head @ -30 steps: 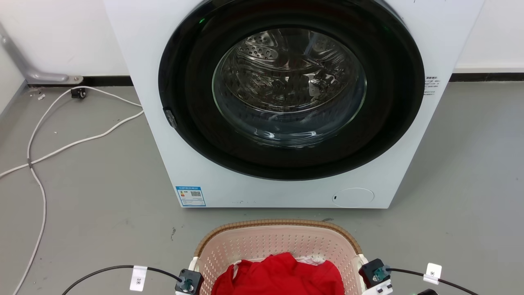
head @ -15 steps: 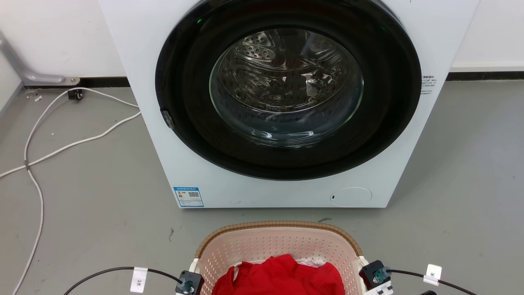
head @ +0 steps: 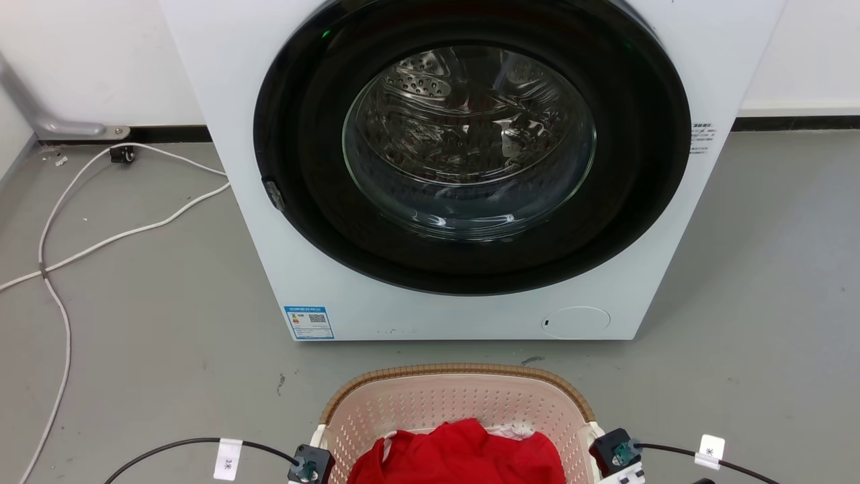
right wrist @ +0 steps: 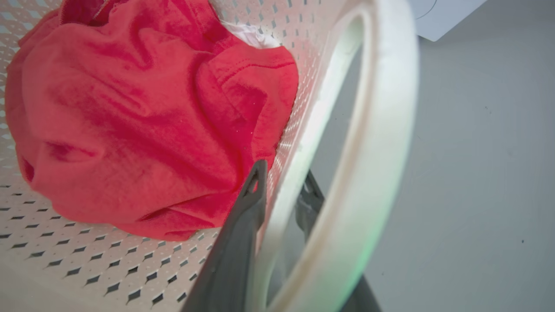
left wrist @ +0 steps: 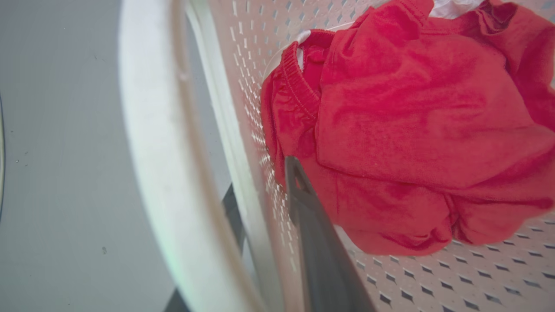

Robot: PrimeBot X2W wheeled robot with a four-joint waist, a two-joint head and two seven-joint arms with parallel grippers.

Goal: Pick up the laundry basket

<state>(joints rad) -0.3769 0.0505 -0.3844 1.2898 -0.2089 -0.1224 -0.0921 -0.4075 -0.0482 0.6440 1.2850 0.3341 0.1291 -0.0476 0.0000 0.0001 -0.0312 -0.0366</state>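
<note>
The laundry basket [head: 457, 403] is cream-pink with perforated walls and a brown woven rim. It sits at the bottom of the head view, in front of the washing machine, with a red garment [head: 460, 457] inside. In the left wrist view, my left gripper [left wrist: 260, 182] straddles the basket's left wall [left wrist: 243, 108]. One finger is inside by the red garment [left wrist: 412, 121], the other outside under the white handle [left wrist: 147, 130]. My right gripper [right wrist: 282, 177] clamps the right wall the same way, beneath the white handle [right wrist: 381, 130]. Both look shut on the wall.
A white front-loading washing machine [head: 470, 168] with its round door shut stands just beyond the basket. White cables [head: 101, 235] trail over the grey floor at the left. Black cables with white tags [head: 227, 457] run from both wrists.
The whole head picture has shifted slightly left and down, so the camera moved. The basket and both wrists keep the same places relative to each other.
</note>
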